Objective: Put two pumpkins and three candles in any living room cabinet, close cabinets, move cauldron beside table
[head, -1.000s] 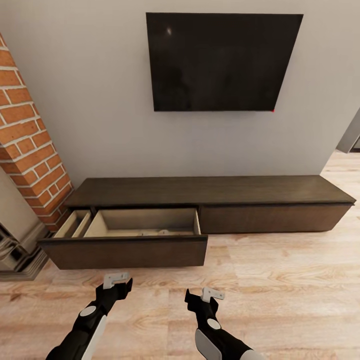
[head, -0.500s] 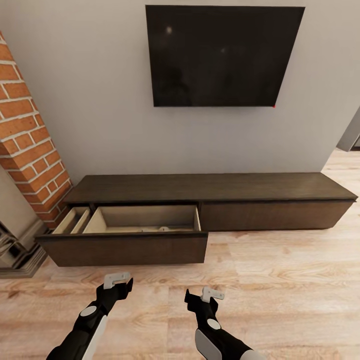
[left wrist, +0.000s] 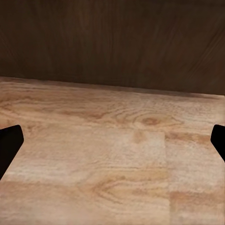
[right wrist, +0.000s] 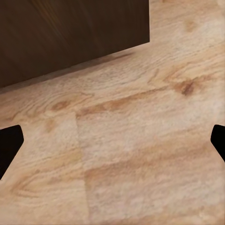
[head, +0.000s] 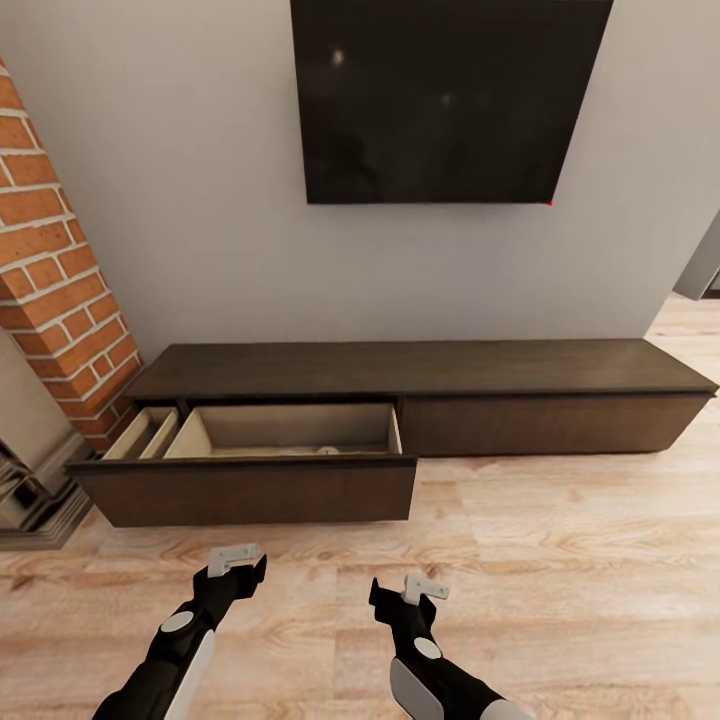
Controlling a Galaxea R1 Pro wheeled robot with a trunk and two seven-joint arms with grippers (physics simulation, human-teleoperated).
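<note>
though drawer (head: 250,488) open overhead, wrist-side floorboards and dark cabinet front

long, low dark brown wooden cabinet (head: 420,372) below the wall-mounted black tv (head: 445,100); its left beige-lined drawer (head: 255,490) stands pulled open.

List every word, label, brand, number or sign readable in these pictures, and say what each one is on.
None: no readable text appears in any view.
The wall-mounted TV has a blank black screen with no visible brand; a tiny red dot sits at its lower right corner, not a character.
The cabinet, its open drawer, the brick fireplace and the wooden floor carry no labels.
The left hand and right hand show no markings.
</note>
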